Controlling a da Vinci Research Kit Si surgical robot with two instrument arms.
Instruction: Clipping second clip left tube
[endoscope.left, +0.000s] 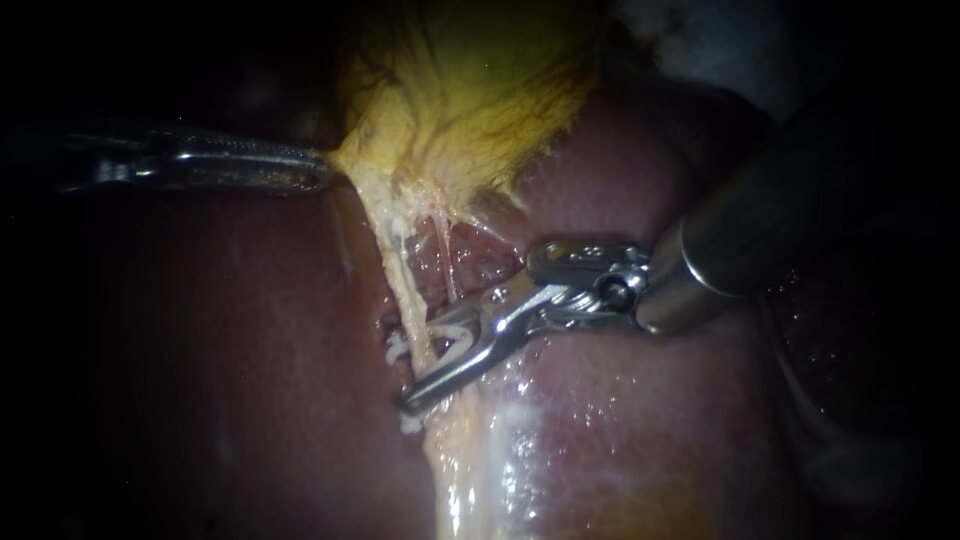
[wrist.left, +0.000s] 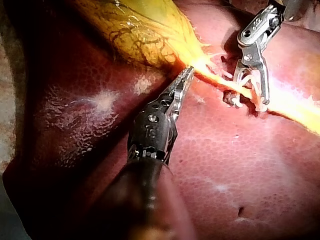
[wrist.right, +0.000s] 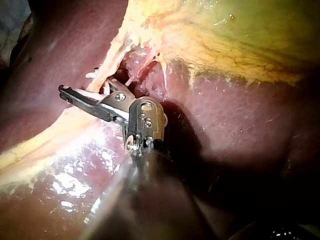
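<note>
Endoscope: L tool (endoscope.left: 318, 173) comes in from the left. Its jaws are pressed together, pinching the yellow lower edge of the gallbladder (endoscope.left: 480, 90), and the tissue there looks drawn toward it. The left tube (endoscope.left: 400, 275) runs from that pinch down the middle over the liver (endoscope.left: 220, 350). R tool (endoscope.left: 425, 365) comes in from the upper right w/ jaws spread, one on each side of the left tube low on its run. A white clip (endoscope.left: 395, 348) sits open in the jaws, around the tube. Can't tell if the jaws touch the tube. Left of the tube is bare liver w/ plenty of room. R shaft fills the upper right.

Left wrist: L tool (wrist.left: 189, 71) has its jaws closed on the narrow end of the gallbladder (wrist.left: 135, 30). The tube (wrist.left: 217, 75) stretches on past the tip. R tool (wrist.left: 248, 102) stands well apart and straddles it w/ a gap btw jaws, white clip (wrist.left: 260, 104) at the jaw ends. Open liver (wrist.left: 210, 165) lies all around the L shaft.

Right wrist: R tool (wrist.right: 82, 92) has one dark jaw lying across the tube (wrist.right: 107, 70), the other partly hidden behind it. White clip (wrist.right: 96, 75) shows between them. The gallbladder (wrist.right: 240, 35) is close ahead, w/ free liver (wrist.right: 235, 125) beside the shaft.
</note>
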